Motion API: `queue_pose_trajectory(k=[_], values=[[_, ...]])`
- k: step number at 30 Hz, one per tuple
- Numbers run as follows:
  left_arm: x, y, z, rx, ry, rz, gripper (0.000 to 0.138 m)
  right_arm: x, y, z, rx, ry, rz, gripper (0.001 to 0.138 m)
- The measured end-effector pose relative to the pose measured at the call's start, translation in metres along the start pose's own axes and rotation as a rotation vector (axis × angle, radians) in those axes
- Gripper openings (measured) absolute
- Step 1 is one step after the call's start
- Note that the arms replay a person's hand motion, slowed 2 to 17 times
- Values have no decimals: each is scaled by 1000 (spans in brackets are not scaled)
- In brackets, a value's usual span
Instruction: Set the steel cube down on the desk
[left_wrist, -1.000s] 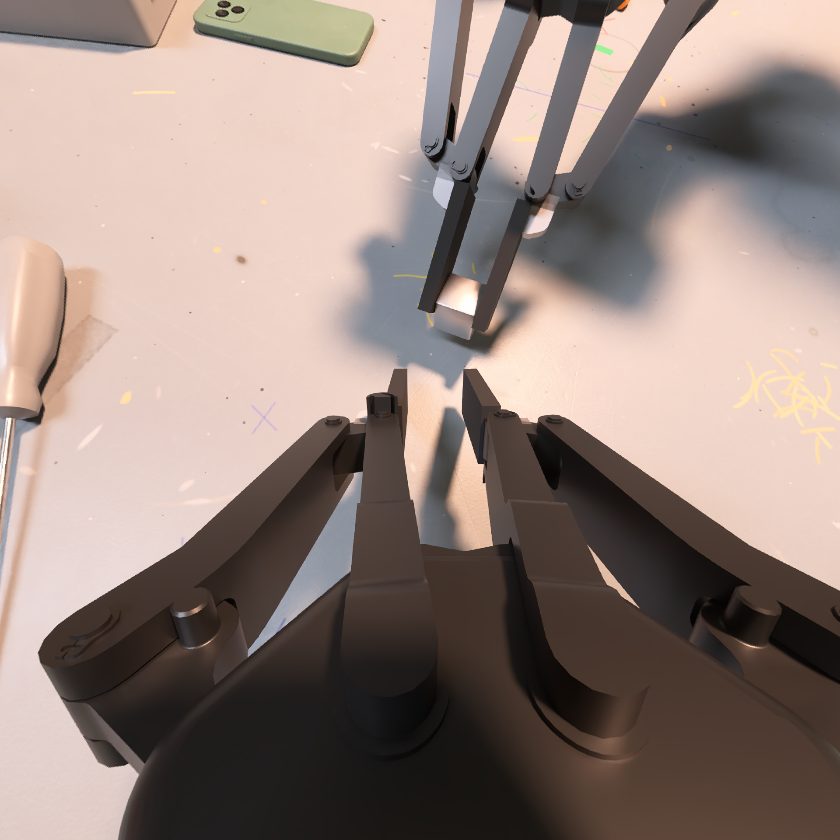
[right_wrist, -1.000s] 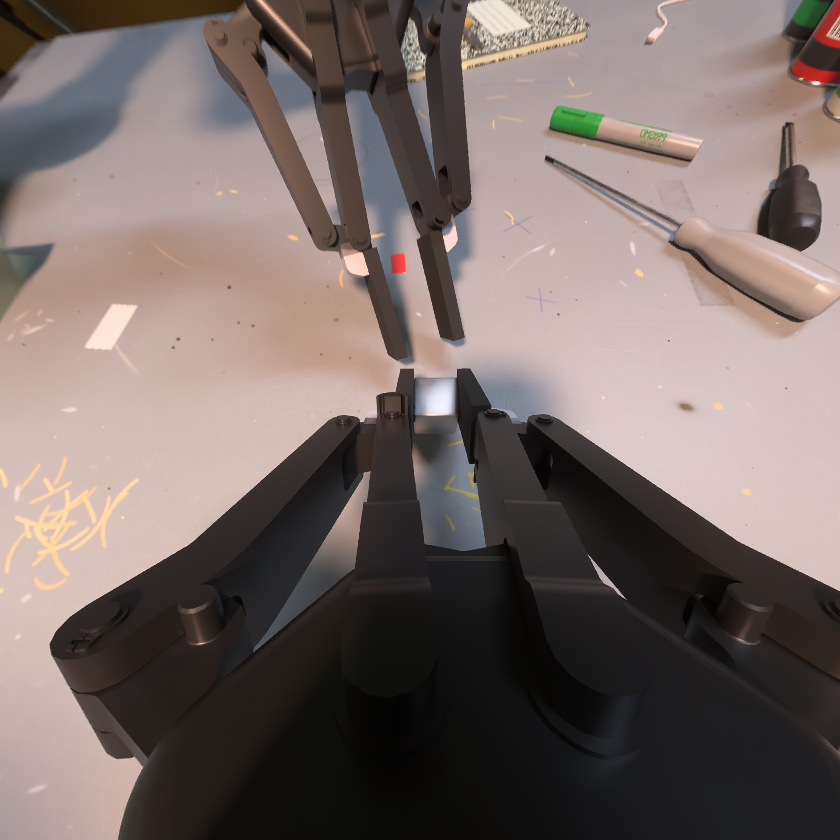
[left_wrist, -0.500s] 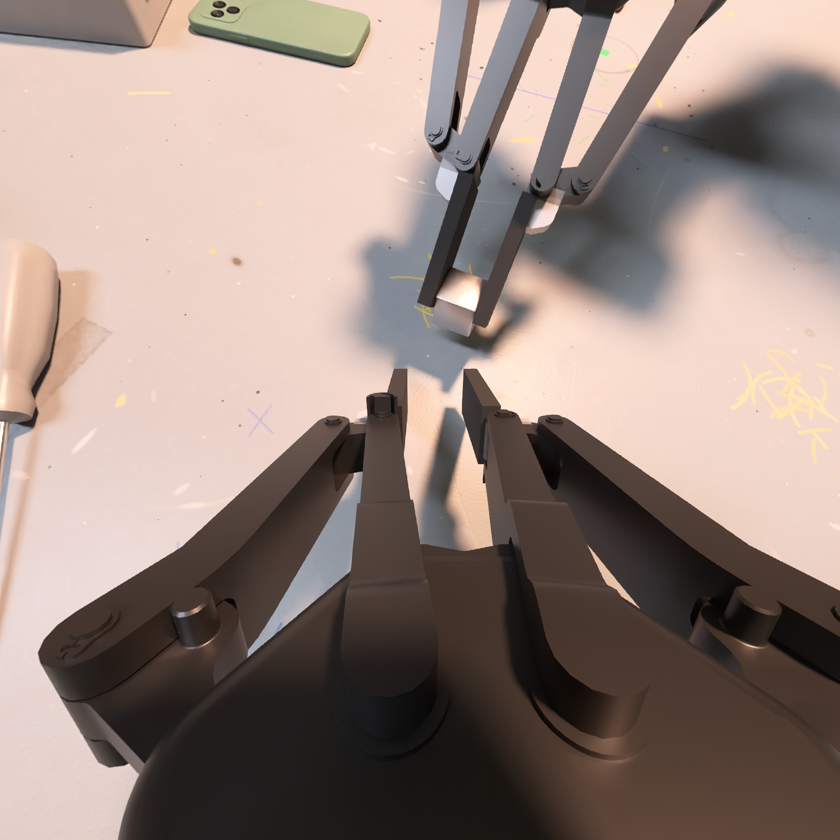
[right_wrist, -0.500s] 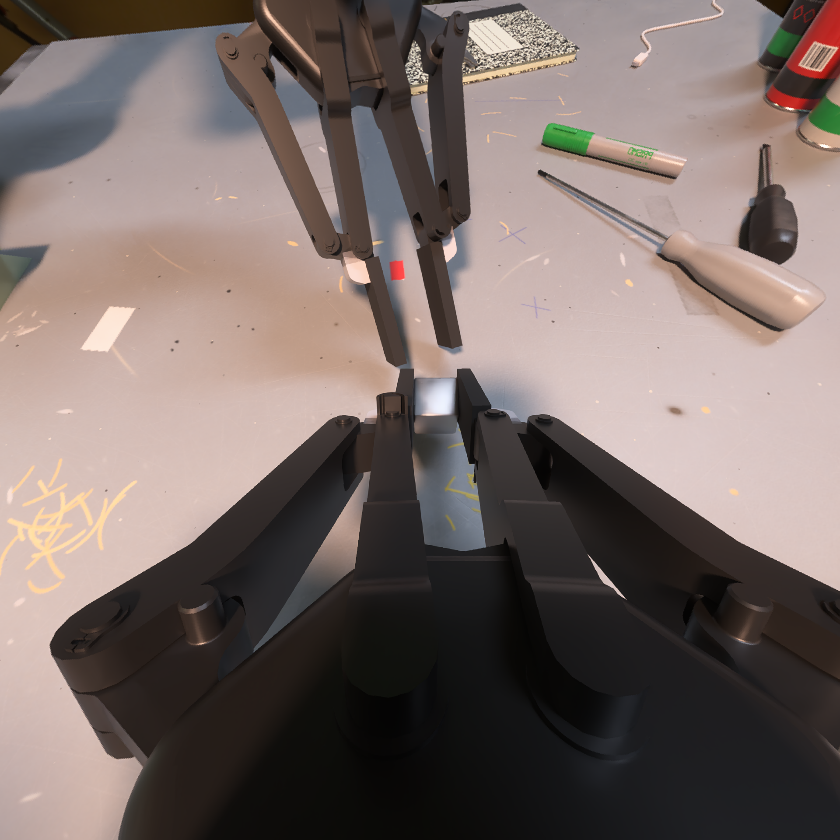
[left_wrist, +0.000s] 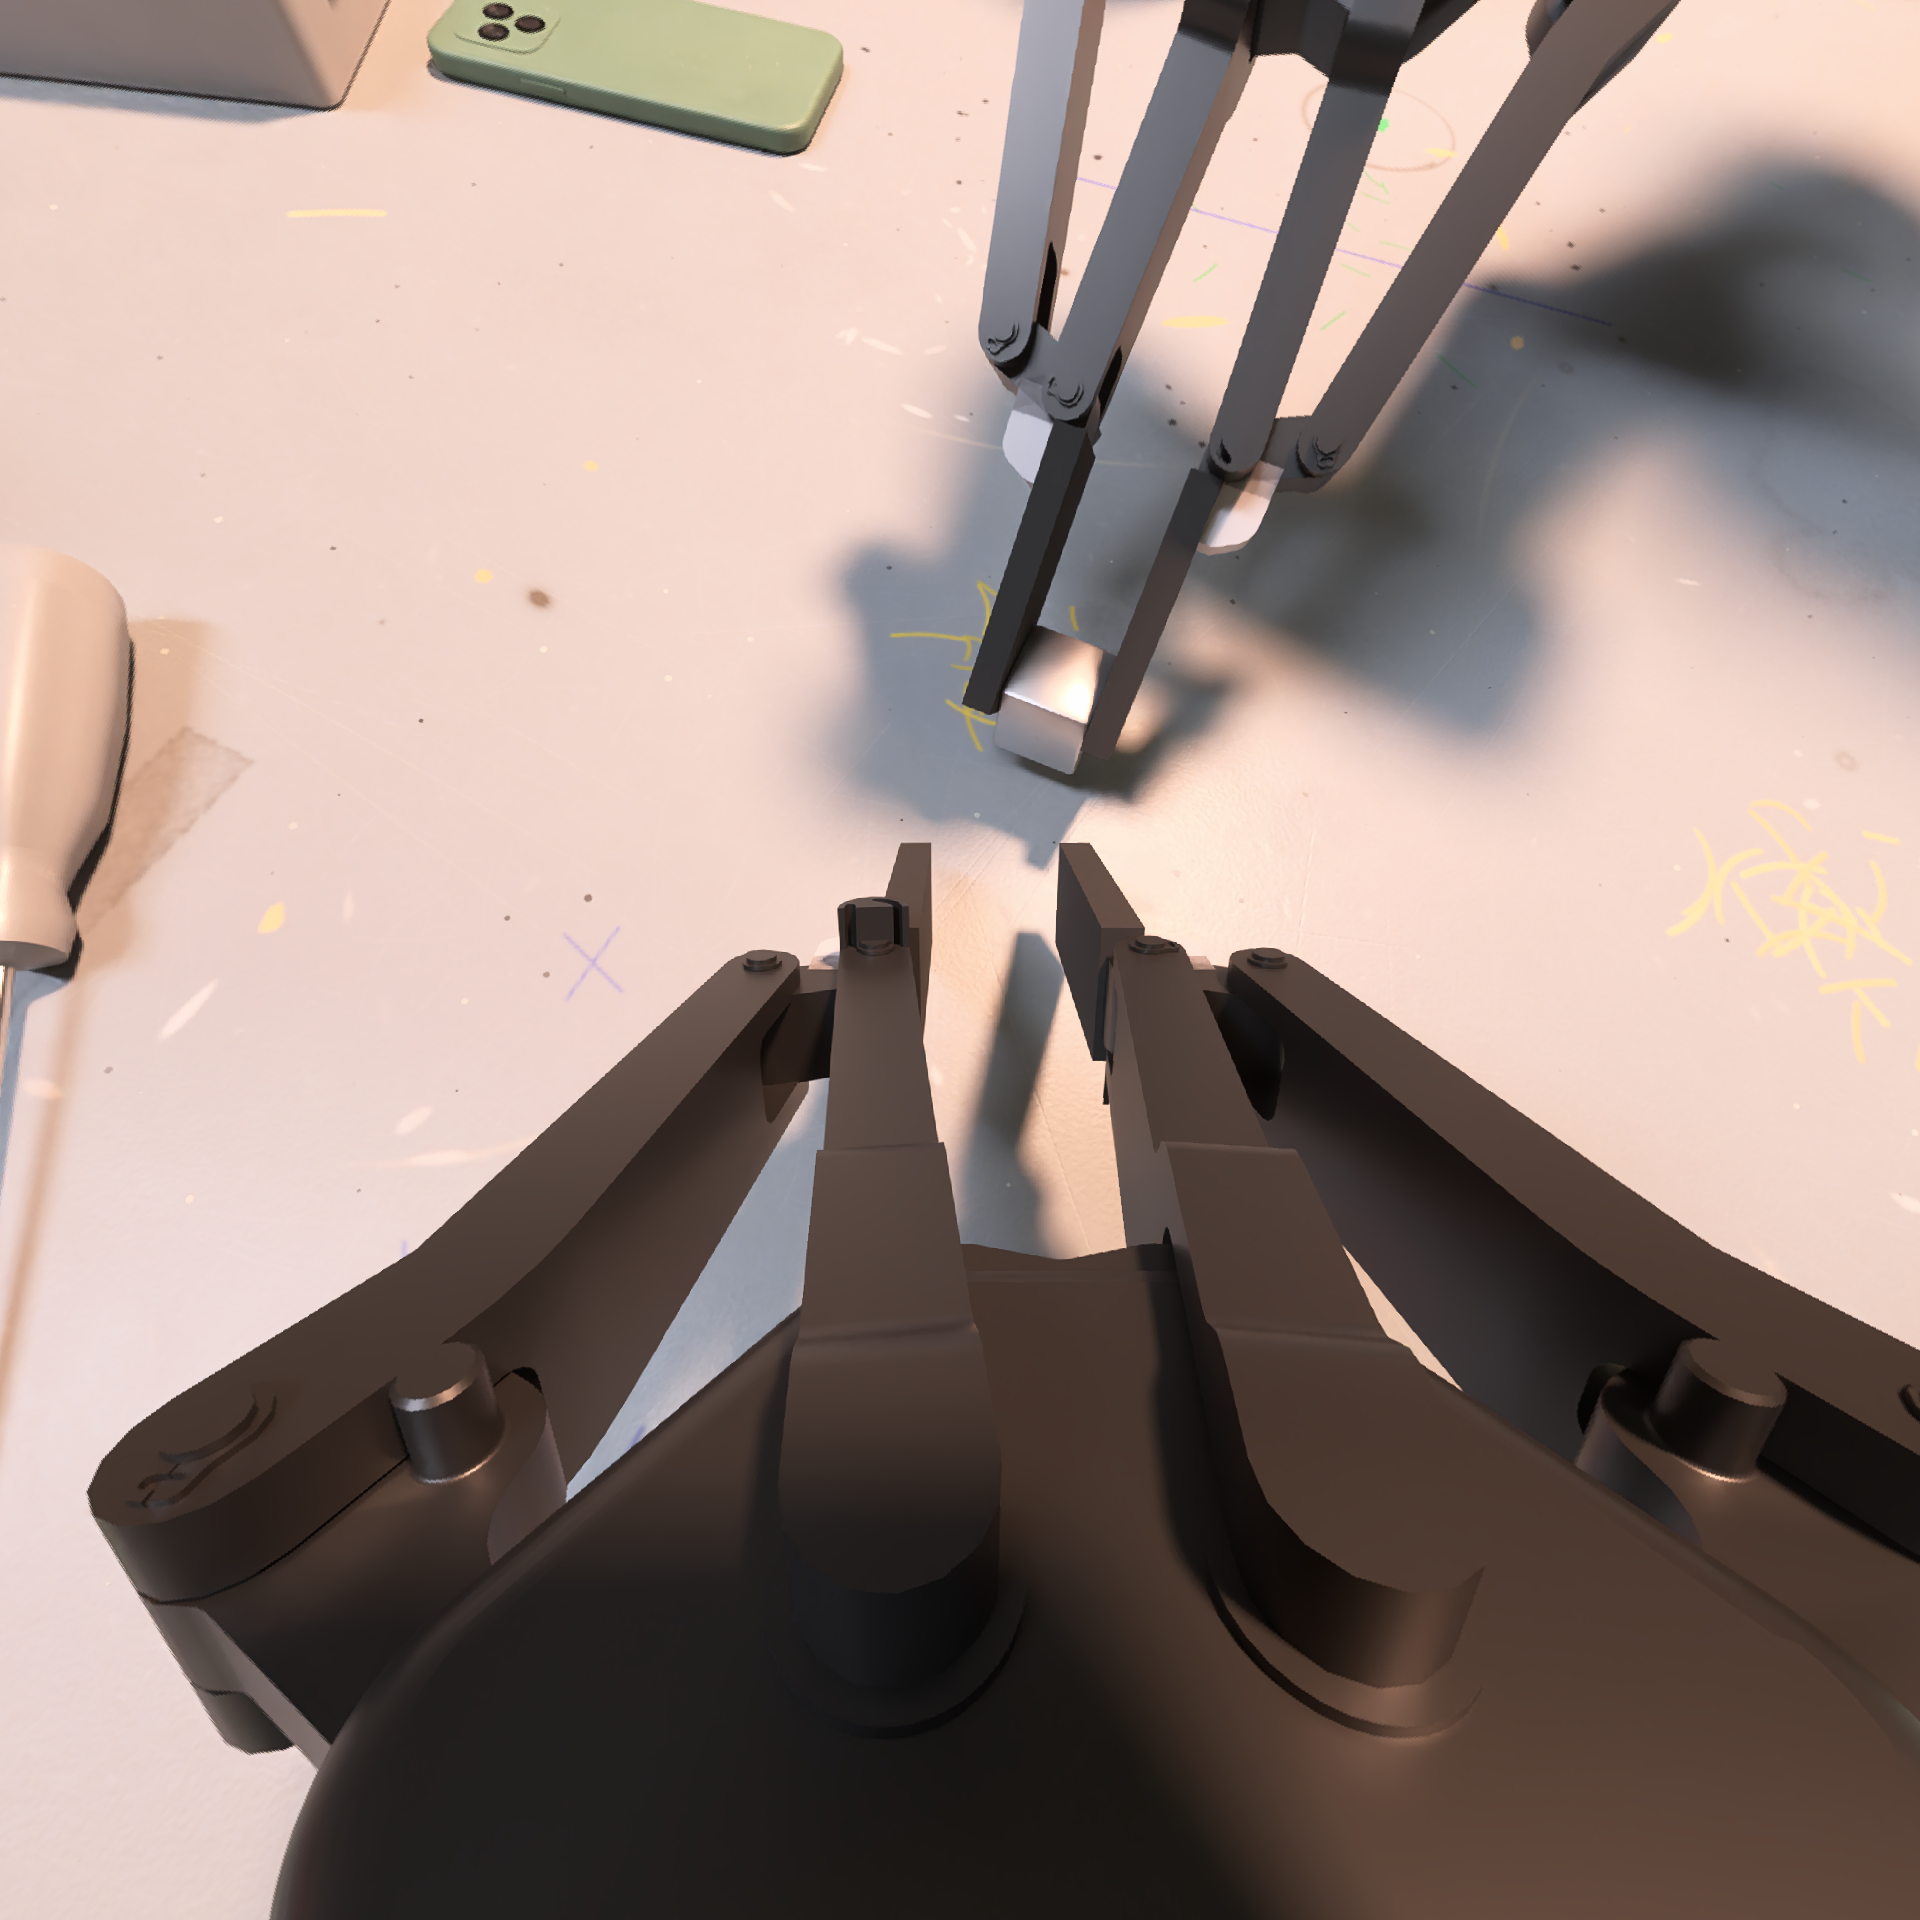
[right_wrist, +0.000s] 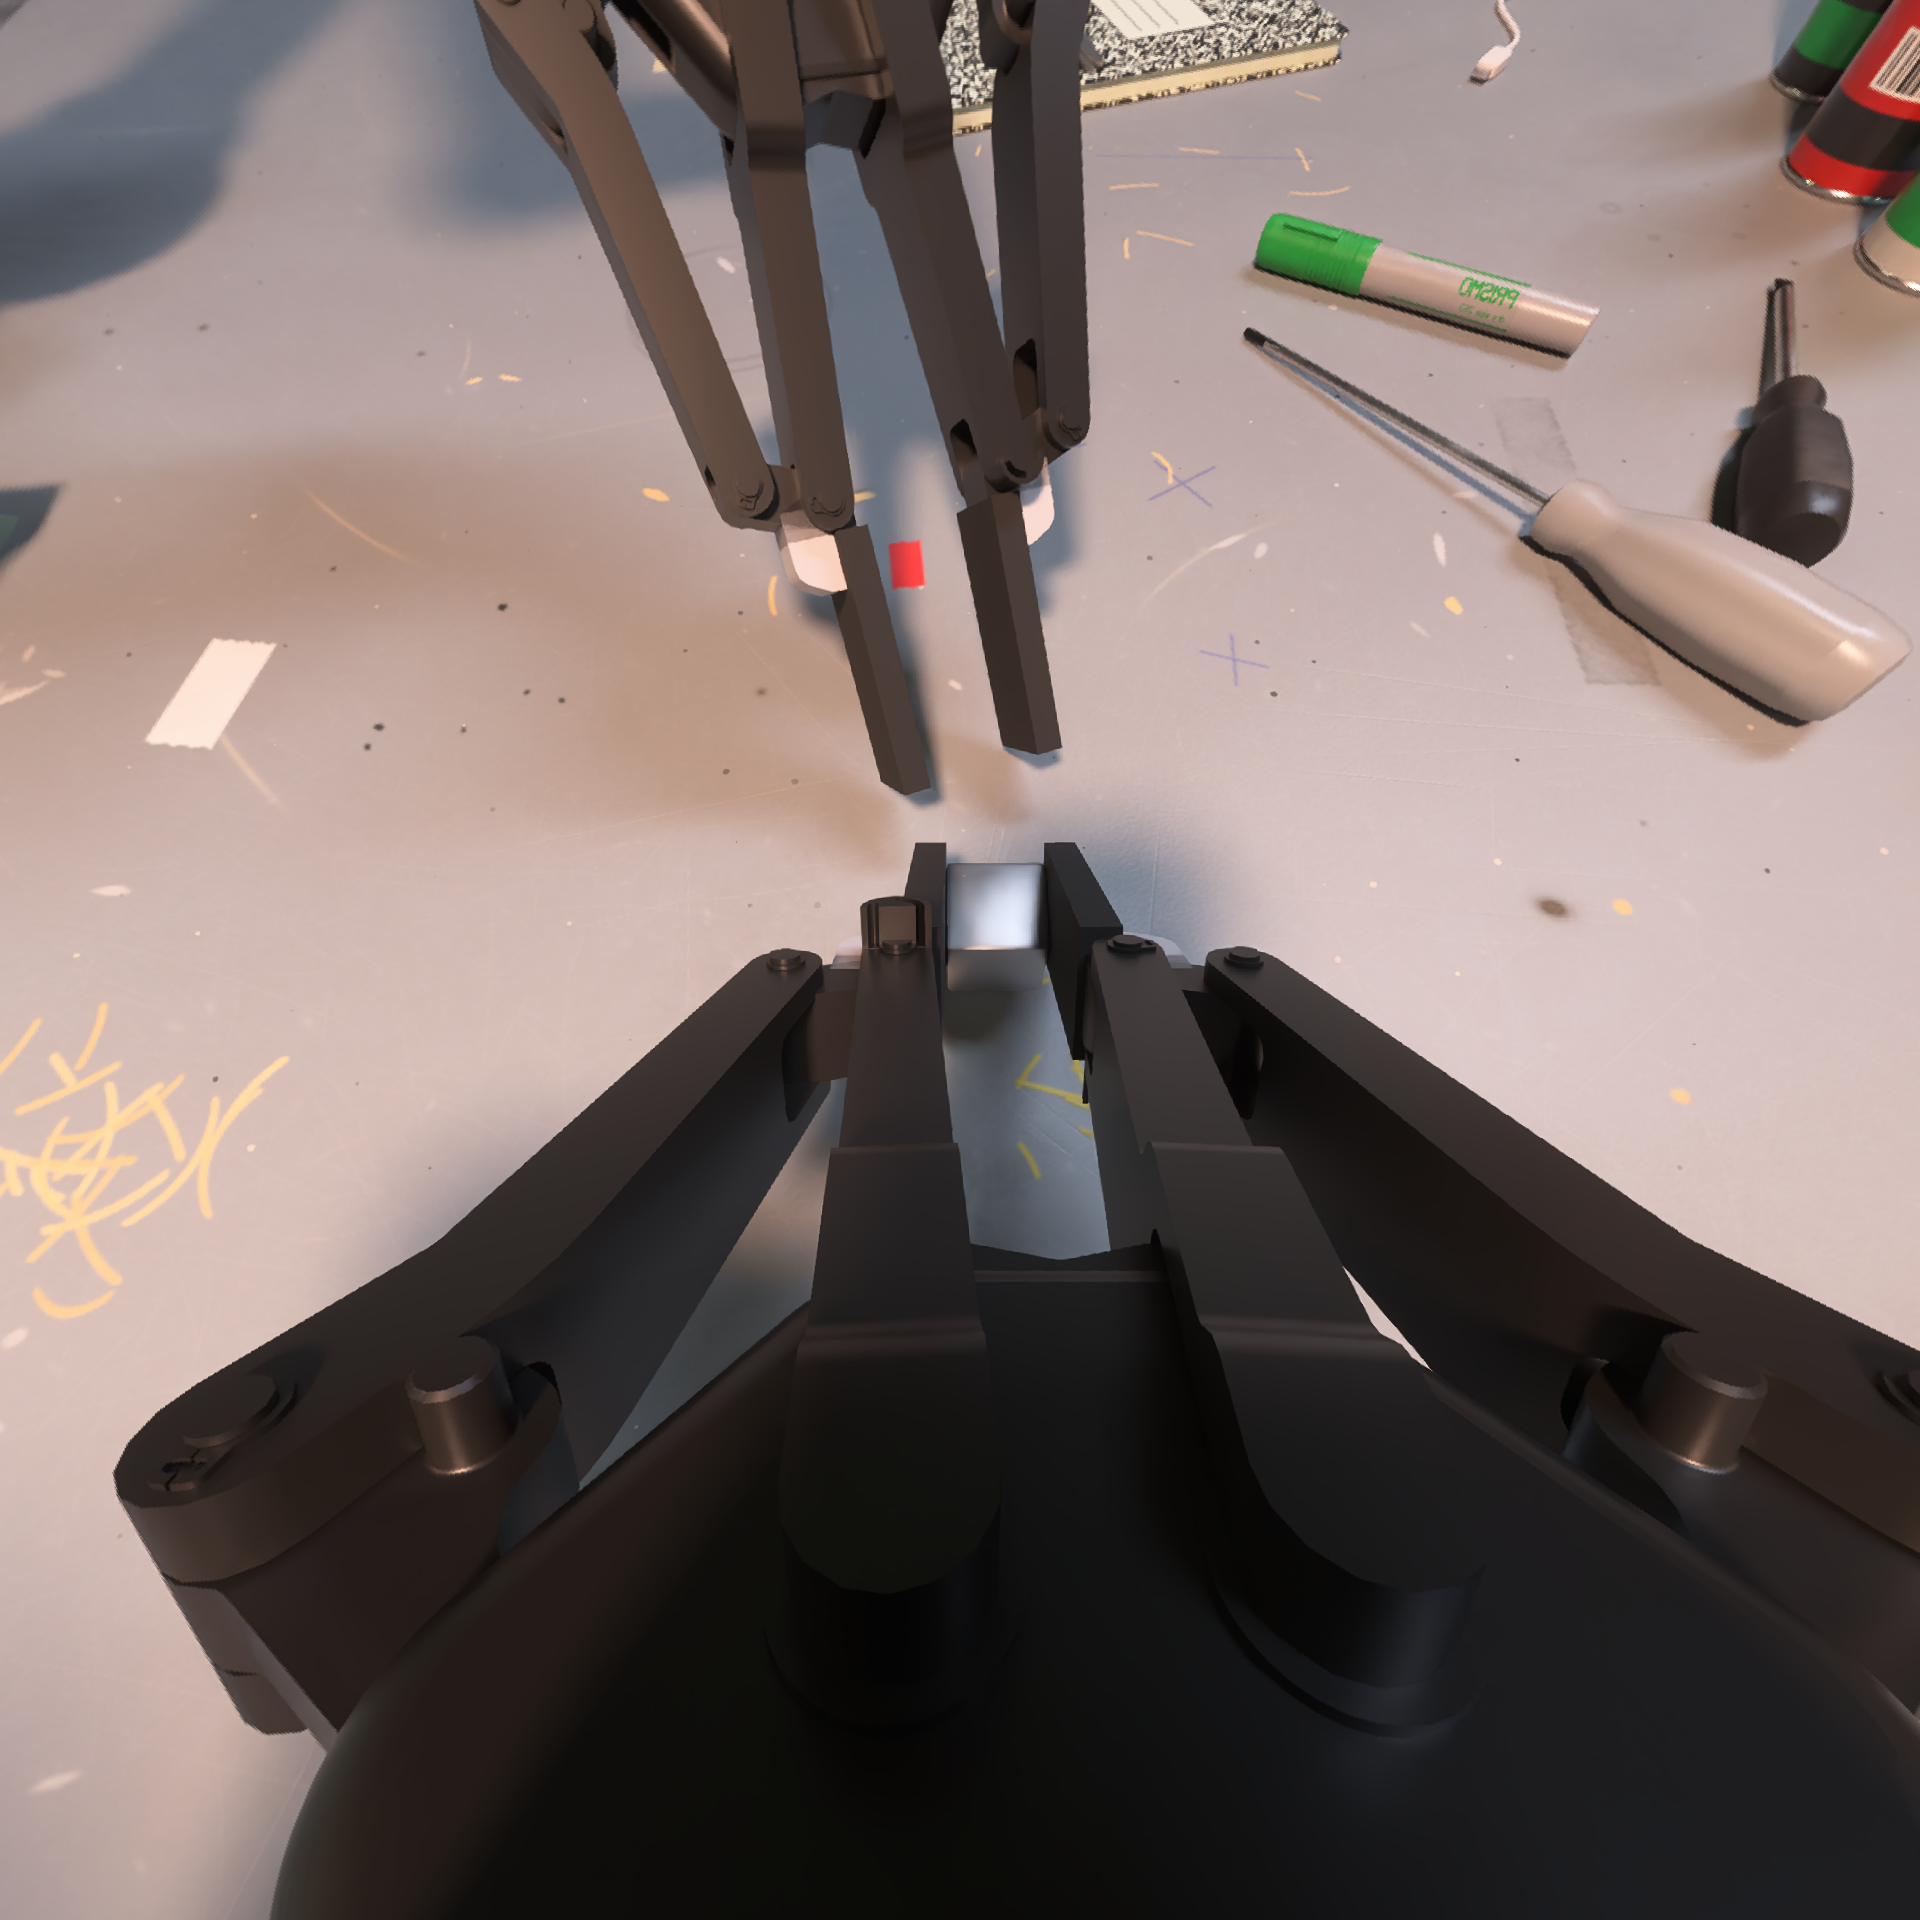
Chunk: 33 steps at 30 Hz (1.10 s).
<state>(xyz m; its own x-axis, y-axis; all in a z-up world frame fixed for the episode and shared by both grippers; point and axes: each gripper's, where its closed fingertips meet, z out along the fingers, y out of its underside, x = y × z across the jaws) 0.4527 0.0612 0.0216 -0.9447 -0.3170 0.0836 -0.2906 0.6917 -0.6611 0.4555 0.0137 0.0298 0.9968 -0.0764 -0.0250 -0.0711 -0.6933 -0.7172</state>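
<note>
The steel cube (right_wrist: 992, 904) is small and shiny, and sits between the fingertips of my right gripper (right_wrist: 994, 883), which is shut on it. In the left wrist view the right gripper (left_wrist: 1049, 732) holds the cube (left_wrist: 1044, 701) very low over the grey desk (left_wrist: 520, 416), above yellow scribbles. I cannot tell whether the cube touches the desk. My left gripper (left_wrist: 994, 868) is empty, its jaws a cube's width apart, just short of the cube. It also shows in the right wrist view (right_wrist: 971, 769), pointing down just beyond the cube.
A pale-handled screwdriver (right_wrist: 1704, 613) lies on the desk at the right, also seen in the left wrist view (left_wrist: 52, 727). A green marker (right_wrist: 1423, 281), a black screwdriver (right_wrist: 1787, 468), spray cans (right_wrist: 1860, 114) and a notebook (right_wrist: 1174, 42) lie farther off. A green phone (left_wrist: 634, 68) and a grey box (left_wrist: 177, 52) lie at the far left.
Almost nothing. The right gripper keeps its hold on the cube and its fingers stand slightly more upright. The left wrist view has drifted a little to the right.
</note>
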Motion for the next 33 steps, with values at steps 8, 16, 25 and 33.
queue_pose_trajectory(k=[8, 16, 25, 33], values=[[0, 0, 0, -2, 0, -1, 33, -1, 0, 3, -24, 15, -35, 25], [1, 0, 0, -6, -2, 4, 33, 0, -1, 3, -23, 22, -43, 25], [1, 0, 0, -5, -2, -2, 32, -1, -2, 3, -4, 37, -49, 25], [1, 0, 0, -6, -6, -13, 32, -1, -3, 4, 11, 41, -52, 25]])
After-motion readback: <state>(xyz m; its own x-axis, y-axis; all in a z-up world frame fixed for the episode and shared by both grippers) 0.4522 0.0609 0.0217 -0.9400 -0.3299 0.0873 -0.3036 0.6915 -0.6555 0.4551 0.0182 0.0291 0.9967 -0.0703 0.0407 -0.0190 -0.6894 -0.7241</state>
